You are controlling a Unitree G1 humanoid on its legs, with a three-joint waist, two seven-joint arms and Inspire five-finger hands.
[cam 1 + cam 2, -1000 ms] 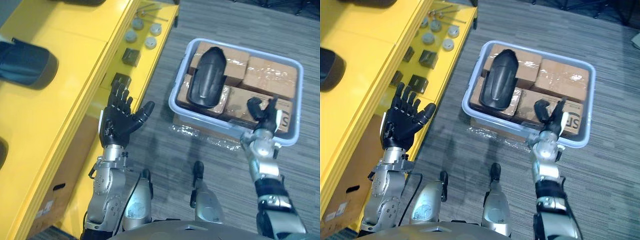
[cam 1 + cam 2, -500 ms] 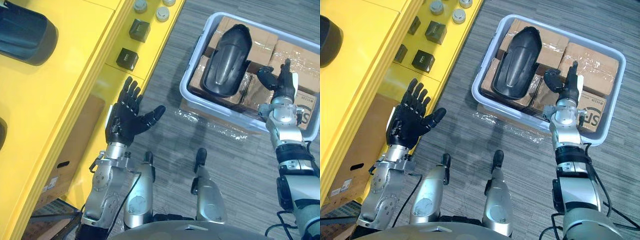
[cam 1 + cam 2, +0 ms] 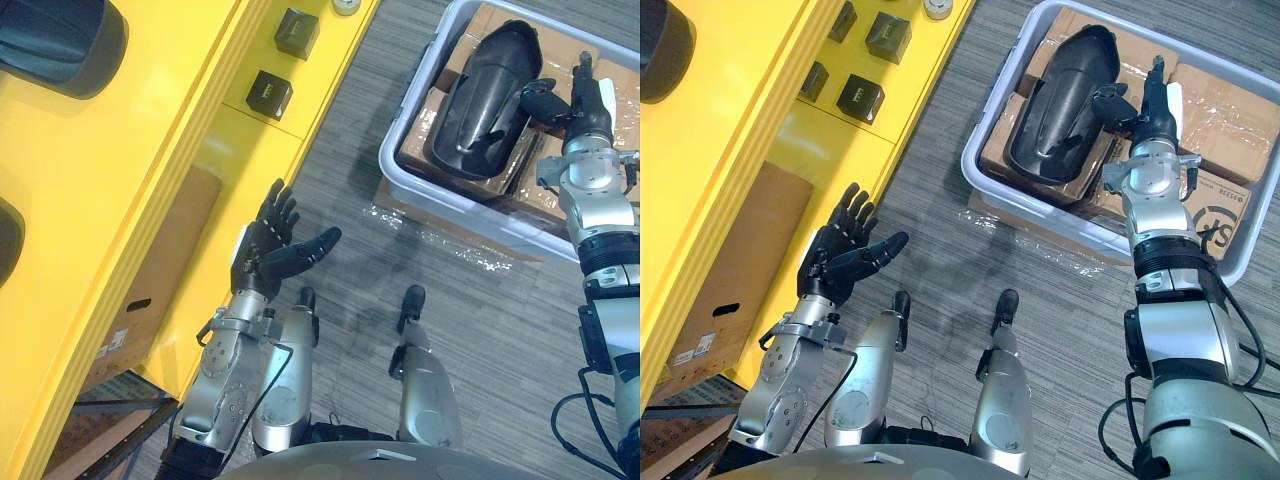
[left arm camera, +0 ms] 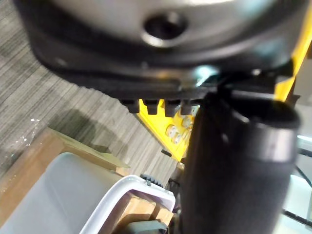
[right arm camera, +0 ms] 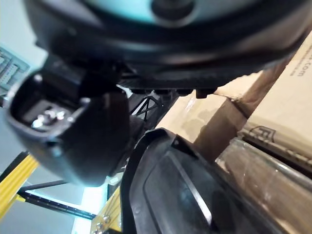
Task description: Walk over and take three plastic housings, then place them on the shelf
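Reaching in now: the right hand [image 3: 1152,95] has gone from the near rim of the bin [image 3: 470,215] to right alongside the housing [image 3: 1065,100]. The housing lies on the boxes [image 3: 1230,95] inside the bin. The whole view slid too, so the head moved, and the bin itself looks like it stayed put.

The right hand's fingers are straight and loose, with the thumb stuck out toward the housing's edge. Nothing is gripped yet. The wrist view shows the black shell just past the thumb, but I can't tell if they're actually touching.

The left hand [image 3: 272,250] hasn't done much. It's still spread with the palm facing inward, over the floor beside the shelf [image 3: 120,200].

Two dark shapes [image 3: 60,30] on the shelf top might be housings already placed, though they're cut off at the edge, so don't quote me. If they are, this is the last pickup, and the hand needs to curl around that shell next.
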